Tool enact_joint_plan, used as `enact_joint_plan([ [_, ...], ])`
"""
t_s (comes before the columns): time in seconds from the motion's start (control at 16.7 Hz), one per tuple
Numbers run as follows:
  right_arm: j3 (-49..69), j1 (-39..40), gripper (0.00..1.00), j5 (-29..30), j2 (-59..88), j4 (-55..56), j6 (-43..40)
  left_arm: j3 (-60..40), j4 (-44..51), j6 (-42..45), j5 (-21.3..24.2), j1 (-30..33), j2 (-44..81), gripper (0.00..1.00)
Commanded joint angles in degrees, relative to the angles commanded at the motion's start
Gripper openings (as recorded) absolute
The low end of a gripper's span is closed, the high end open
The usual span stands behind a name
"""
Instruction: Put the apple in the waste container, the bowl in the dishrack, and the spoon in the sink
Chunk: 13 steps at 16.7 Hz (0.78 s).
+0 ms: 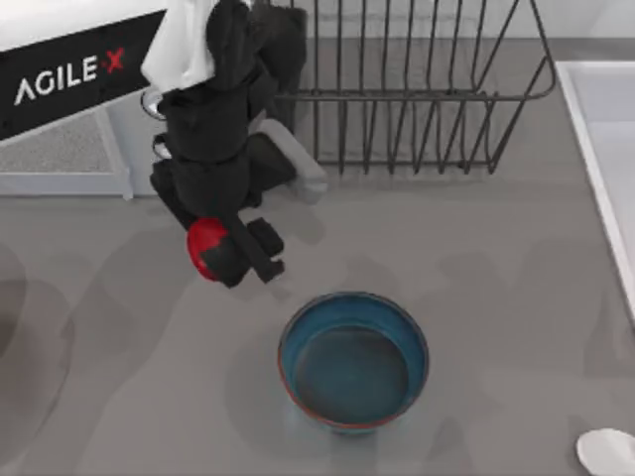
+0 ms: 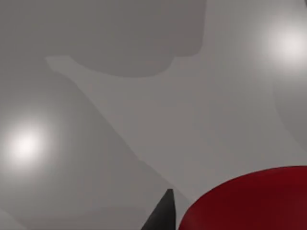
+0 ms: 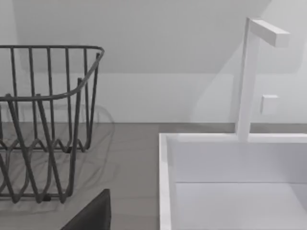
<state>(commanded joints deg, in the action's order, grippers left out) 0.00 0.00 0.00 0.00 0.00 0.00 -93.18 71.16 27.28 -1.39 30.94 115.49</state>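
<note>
While gripped, apparently snugly, by the left gripper [image 1: 230, 253] at centre-left, the glossy red apple [image 1: 204, 246] hangs upper-left of the round blue bowl [image 1: 353, 361].

Counter [image 1: 119, 397]: you have a plain matte grey top, running to the bottom edge of the top view.
Shadows: soft dark patches lie across the counter, heaviest near its left edge.
Light: in the left wrist view you see two bright round glares on the grey surface.
Wall [image 3: 158, 62]: pale grey-white and bare behind the counter's far edge, crossed by a slanting shadow.
</note>
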Motion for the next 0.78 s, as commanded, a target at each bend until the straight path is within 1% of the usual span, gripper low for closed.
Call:
enact_joint_plan([
  [0.18,0.0,0.0,1.0,0.0,0.0,0.0,0.0,4.1,-2.14,-10.9,0.74,-1.43,-0.75,0.0],
  [0.42,0.0,0.0,1.0,0.0,0.0,0.0,0.0,10.96,-4.22,-32.79,1.52,-5.96,-3.25,0.0],
  [0.6,0.0,0.0,1.0,0.0,0.0,0.0,0.0,15.57,-4.71,-51.31,1.46,-12.0,-6.55,0.0],
  [0.78,0.0,0.0,1.0,0.0,0.0,0.0,0.0,18.6,-4.28,-68.27,0.82,-20.03,-11.05,0.0],
])
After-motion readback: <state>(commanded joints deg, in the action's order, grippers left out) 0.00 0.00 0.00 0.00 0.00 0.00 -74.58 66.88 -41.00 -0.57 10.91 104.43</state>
